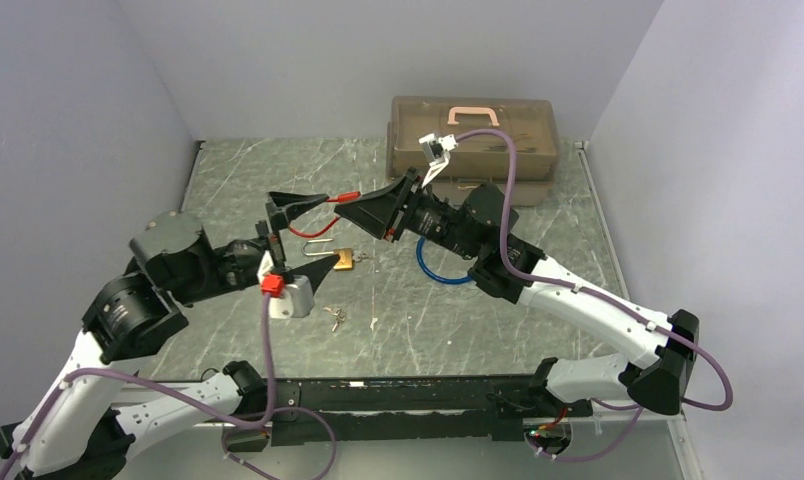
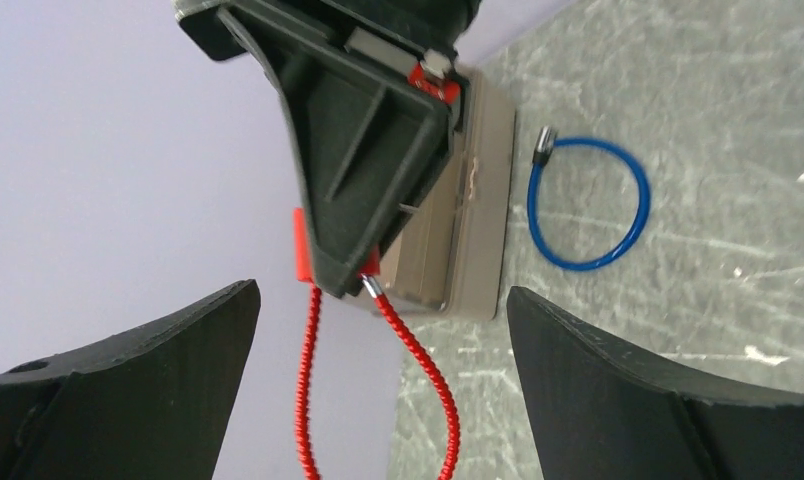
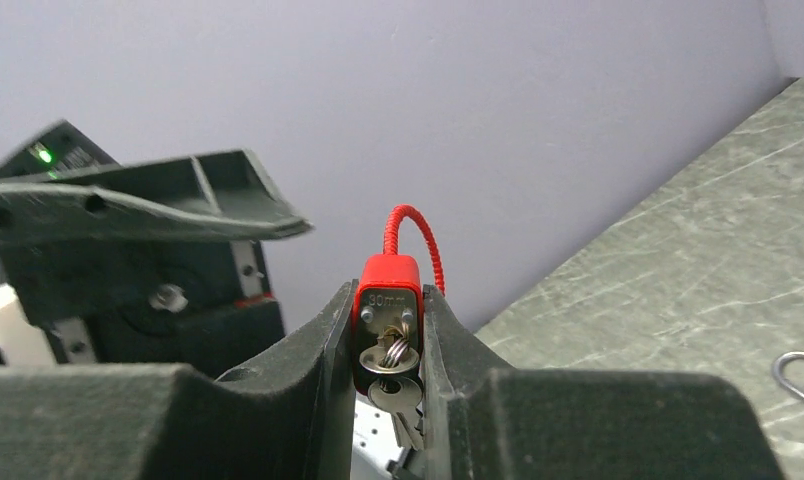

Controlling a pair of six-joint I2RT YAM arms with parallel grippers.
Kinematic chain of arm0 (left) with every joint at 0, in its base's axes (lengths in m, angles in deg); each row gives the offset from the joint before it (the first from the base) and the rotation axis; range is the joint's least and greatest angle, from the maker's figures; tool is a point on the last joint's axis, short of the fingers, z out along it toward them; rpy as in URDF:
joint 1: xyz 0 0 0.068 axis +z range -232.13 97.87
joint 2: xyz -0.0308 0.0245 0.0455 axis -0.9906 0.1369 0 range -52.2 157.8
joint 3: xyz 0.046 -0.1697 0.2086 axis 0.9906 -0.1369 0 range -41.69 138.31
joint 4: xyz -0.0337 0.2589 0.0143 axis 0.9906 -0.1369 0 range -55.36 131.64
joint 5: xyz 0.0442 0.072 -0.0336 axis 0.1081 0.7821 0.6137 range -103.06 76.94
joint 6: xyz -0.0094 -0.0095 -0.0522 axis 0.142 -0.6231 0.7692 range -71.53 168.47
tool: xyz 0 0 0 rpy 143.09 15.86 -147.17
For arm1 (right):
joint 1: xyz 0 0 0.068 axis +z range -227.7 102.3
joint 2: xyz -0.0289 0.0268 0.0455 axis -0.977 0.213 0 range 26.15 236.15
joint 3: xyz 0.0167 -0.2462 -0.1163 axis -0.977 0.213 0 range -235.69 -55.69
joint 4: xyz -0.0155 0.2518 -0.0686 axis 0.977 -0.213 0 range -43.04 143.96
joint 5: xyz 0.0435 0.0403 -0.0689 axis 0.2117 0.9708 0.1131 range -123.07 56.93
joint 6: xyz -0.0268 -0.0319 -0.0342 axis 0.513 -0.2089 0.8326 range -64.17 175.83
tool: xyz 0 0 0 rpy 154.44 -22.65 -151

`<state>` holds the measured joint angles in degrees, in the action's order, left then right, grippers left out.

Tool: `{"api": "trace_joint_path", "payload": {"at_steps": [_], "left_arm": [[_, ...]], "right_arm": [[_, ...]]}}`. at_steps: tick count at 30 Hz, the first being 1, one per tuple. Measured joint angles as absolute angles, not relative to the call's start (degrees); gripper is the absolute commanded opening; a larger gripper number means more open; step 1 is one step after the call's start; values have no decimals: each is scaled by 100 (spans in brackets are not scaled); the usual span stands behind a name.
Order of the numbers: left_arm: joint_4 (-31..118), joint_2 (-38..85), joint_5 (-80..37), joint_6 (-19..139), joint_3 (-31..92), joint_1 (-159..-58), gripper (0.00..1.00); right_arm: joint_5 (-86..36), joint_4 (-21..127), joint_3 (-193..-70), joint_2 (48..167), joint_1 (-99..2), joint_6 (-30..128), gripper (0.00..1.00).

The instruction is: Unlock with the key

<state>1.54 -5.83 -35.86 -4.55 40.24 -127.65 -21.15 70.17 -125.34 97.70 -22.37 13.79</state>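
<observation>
- Right gripper (image 3: 386, 335) is clenched on the red cable lock (image 3: 386, 285), held aloft between the arms; the key (image 3: 388, 362) seems seated in its keyhole.
- Your left gripper (image 1: 303, 232) gapes wide, empty, just beside the lock.
- Turning looks finished: pinch the cable with your left gripper and pull it out.

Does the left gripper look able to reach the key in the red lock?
Probably not: the key sits between the right gripper's fingers, behind the red lock; the open left gripper faces the cable end.

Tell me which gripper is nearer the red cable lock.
Right. The right gripper is clamped on the body of the red cable lock; the left gripper faces it, open, gripping nothing.
</observation>
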Motion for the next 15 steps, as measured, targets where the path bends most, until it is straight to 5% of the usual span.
{"api": "trace_joint_path", "payload": {"at_steps": [9,15], "left_arm": [[676,-480,-2347,-1032,3543,-13086,99],[786,-505,-2126,-1073,3543,-13093,65]], "right_arm": [[-2406,7603,-12149,9735,-2101,666,0],[-2419,7800,-12046,9735,-2014,489,0]]}}
